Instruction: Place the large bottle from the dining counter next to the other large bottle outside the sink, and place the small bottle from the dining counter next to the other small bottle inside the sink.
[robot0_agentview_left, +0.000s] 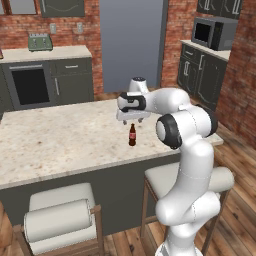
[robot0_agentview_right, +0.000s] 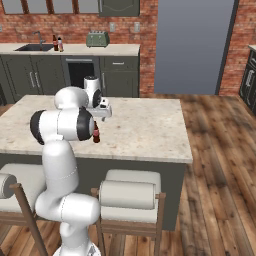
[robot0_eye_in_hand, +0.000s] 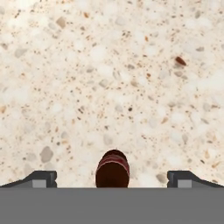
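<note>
Small bottle: the small bottle from the dining counter (robot0_agentview_left: 132, 135) stands upright on the dining counter (robot0_agentview_left: 60, 140), toward my side of the pale stone top and near its front edge. It is free-standing and untouched.

Gripper: the gripper (robot0_agentview_left: 133, 121) hangs straight over that bottle, pointing down. I read the hand as set there so the neck will pass between the fingers on a plain vertical descent.

Fingers: released, spread as wide as they go, nothing between them. In the hand view the two fingertips (robot0_eye_in_hand: 41, 178) sit far out to either side, with the bottle top (robot0_eye_in_hand: 112, 168) in the gap between them, roughly centred.

Why this alignment: with the cap in the middle of the gap, I judge a closing squeeze would meet the glass evenly and not tip it.

Destination: the sink (robot0_agentview_right: 35, 48) is set in the back worktop, well apart from the island. Two bottles stand just beside it; I take the darker one for the other large bottle (robot0_agentview_right: 55, 43), though at this distance I cannot be sure which is which.

Stage: judged from the layout, the grasp has not begun; lowering, closing and the carry across the room are all ahead.

Risk: a slim upright bottle near the counter edge could be knocked over by a fingertip that comes down off-centre.
</note>
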